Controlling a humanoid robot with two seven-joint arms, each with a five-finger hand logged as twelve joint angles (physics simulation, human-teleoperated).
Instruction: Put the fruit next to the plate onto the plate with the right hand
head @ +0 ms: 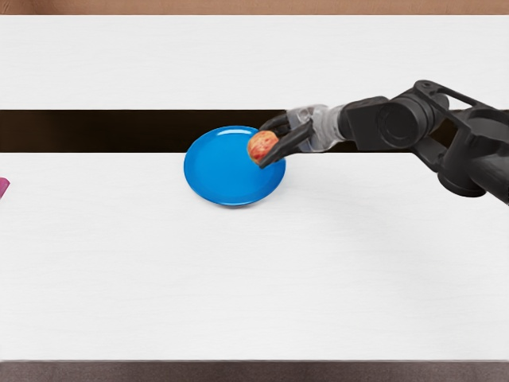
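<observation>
A round blue plate [223, 173] lies on the white table just left of centre. My right arm reaches in from the right edge. Its hand [274, 142] is shut on a small red-orange fruit [261, 145], dark fingers curled above and below it. The fruit hangs over the plate's right rim, slightly above the surface. Whether it touches the plate I cannot tell. My left arm does not show.
A purple object [3, 188] pokes in at the left edge of the table. A dark gap [119, 131] runs across between the near white tabletop and a white surface behind it.
</observation>
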